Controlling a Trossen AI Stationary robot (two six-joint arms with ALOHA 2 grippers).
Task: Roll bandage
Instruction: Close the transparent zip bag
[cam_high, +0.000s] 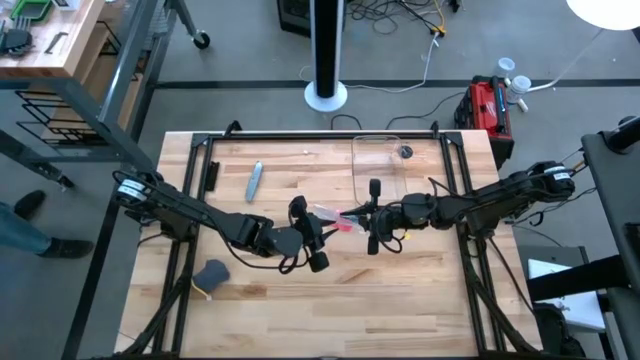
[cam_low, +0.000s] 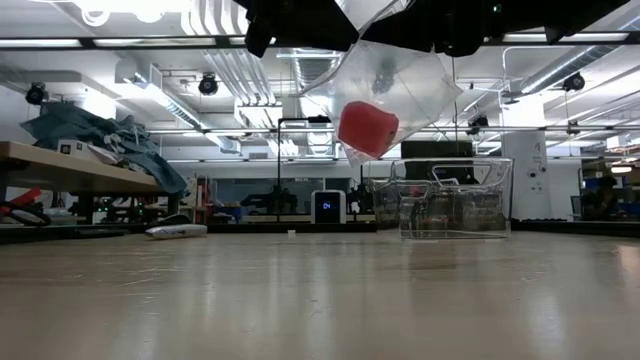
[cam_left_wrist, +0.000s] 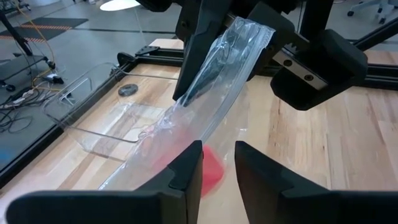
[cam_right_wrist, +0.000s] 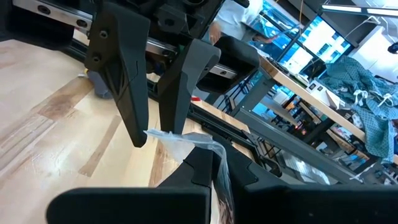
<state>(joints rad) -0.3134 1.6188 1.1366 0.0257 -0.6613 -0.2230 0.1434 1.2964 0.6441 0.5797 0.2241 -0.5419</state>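
Observation:
A clear plastic bag (cam_low: 400, 80) hangs in the air over the middle of the table, with the pink-red bandage roll (cam_low: 367, 128) inside it. The roll also shows as pink in the high view (cam_high: 345, 222). My right gripper (cam_right_wrist: 219, 163) comes from the table's right and is shut on the bag. My left gripper (cam_left_wrist: 219, 163) comes from the left and faces it. Its fingers are apart, with the bag (cam_left_wrist: 211, 81) running down between them and the bandage (cam_left_wrist: 210, 177) just beyond their tips. My left gripper stands with one finger (cam_right_wrist: 134, 106) on each side of the bag's free edge (cam_right_wrist: 157, 134). That edge lies at one fingertip; whether it touches, I cannot tell. My right gripper pinches the bag's crumpled upper part (cam_right_wrist: 214, 149) between its two fingers, coming level from the table's right. The bag is lifted clear and hangs below, the roll in its lower end.
A clear plastic container (cam_high: 378, 165) stands at the far middle of the table, just behind the grippers. A small silvery object (cam_high: 254, 180) lies at the far left. A dark grey-blue lump (cam_high: 213, 272) lies near the left front. Bare wood shows along the near edge.

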